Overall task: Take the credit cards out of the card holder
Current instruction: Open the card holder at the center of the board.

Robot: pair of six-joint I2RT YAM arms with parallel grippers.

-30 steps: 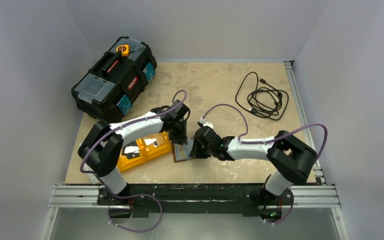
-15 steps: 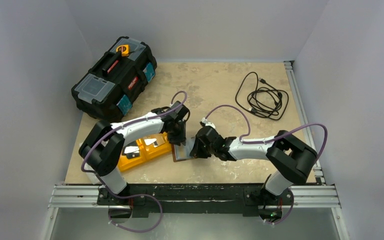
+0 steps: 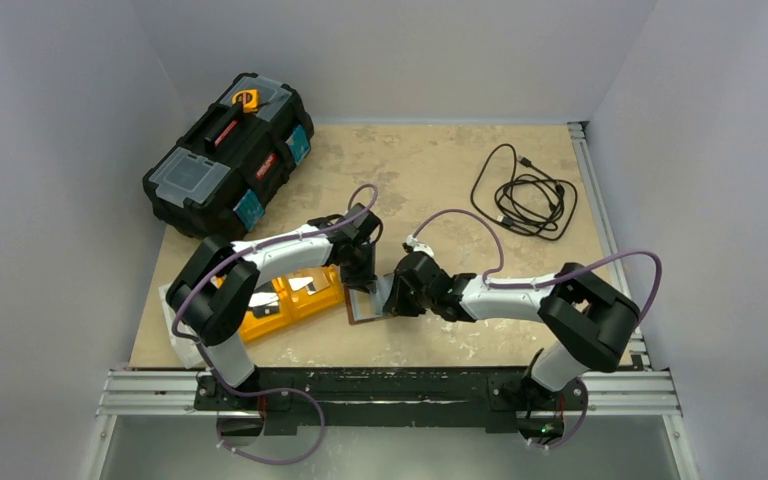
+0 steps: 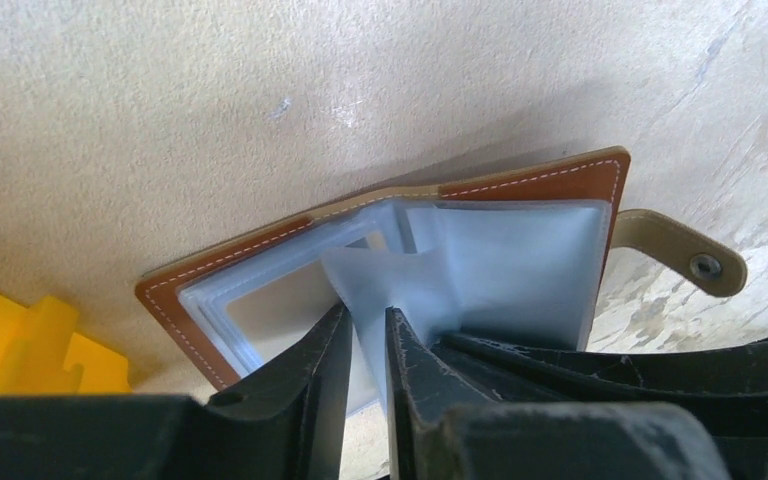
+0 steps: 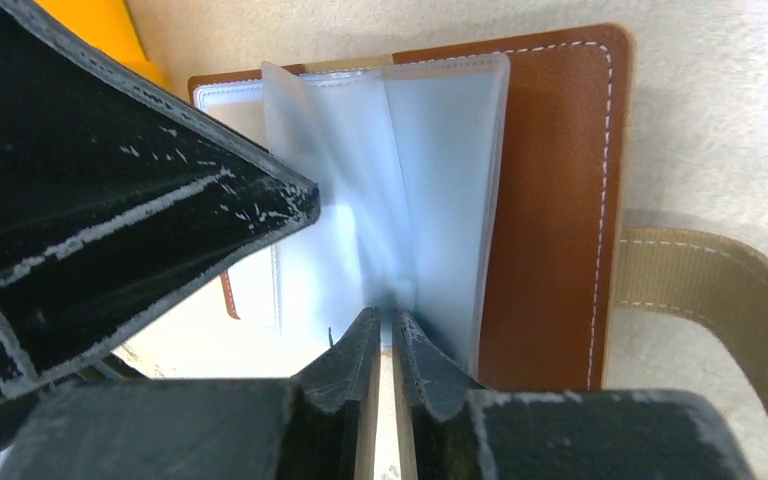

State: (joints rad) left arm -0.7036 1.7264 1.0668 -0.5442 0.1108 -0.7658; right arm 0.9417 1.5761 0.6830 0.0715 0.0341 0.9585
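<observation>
Apparently the step in hand is the opening of the pockets, not yet the pulling of a card. The card holder (image 3: pixel 361 306) lies unfolded and flat on the table (image 3: pixel 440 170), close to the near edge and about at its middle, just beside the right end of the orange tray (image 3: pixel 282 303). Its snap tab (image 4: pixel 682 256) lies loose on the side toward the right edge. The clear sleeves (image 5: pixel 445 170) stand up from the brown cover like pages of a small book. The left end effector (image 4: pixel 367 318) has its fingers almost together, with only a thin gap, and a lifted, bent leaf of the sleeves is pinched in that gap. The right end effector (image 5: pixel 385 322) is likewise nearly closed, and it seems to clamp another leaf low down, near the fold where the sleeves meet. In these views I cannot say surely if a card sits inside any sleeve, because the plastic is milky and shows only pale shapes. I judge that the task is in an early part, since no card is seen coming out. The next move calls for one end effector to hold the leaf or the cover steady while the other lets go and takes a card by its edge at the mouth of a pocket. This needs a fine aim, because the thin plastic bends easily and the whole holder could lift from the table.
</observation>
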